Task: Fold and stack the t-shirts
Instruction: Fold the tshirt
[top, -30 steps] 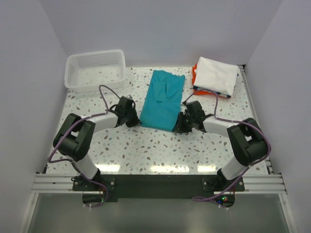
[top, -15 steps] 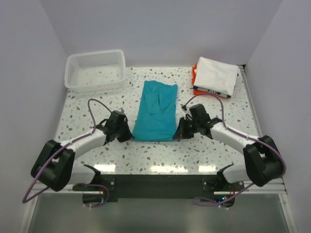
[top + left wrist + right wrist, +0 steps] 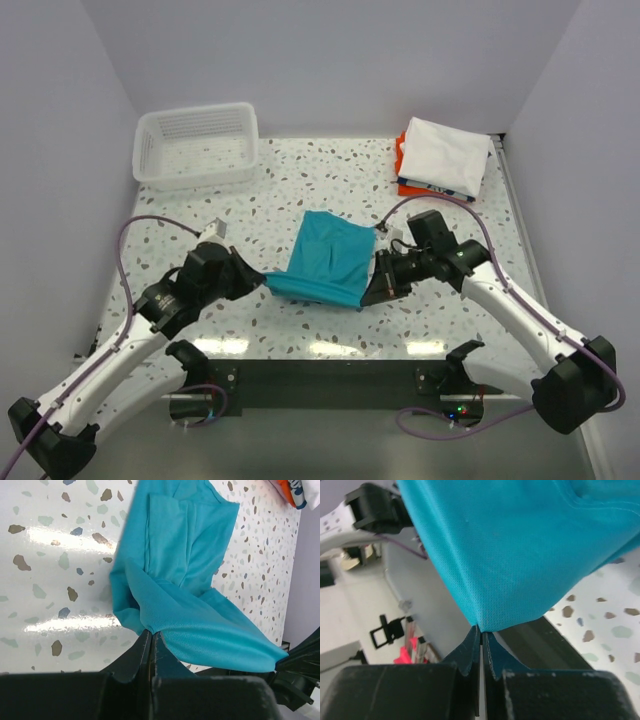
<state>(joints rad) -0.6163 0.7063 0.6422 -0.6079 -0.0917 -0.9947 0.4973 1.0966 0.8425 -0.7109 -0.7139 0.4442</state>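
Since a second ago both arms have pulled back toward the near edge of the speckled counter (image 3: pixel 300 190), dragging the teal t-shirt (image 3: pixel 325 255) with them. The shirt now spans the gap between the two hands, its near edge lifted and its far part lying on the counter. The left hand (image 3: pixel 258 283) is clamped on the near left corner, the right hand (image 3: pixel 370 292) on the near right corner. At the far right, a folded white t-shirt (image 3: pixel 445 155) lies on an orange one (image 3: pixel 399 160); whatever is beneath is mostly hidden. From above the fingertips are hard to make out, while each wrist view shows teal cloth pinched between closed fingers
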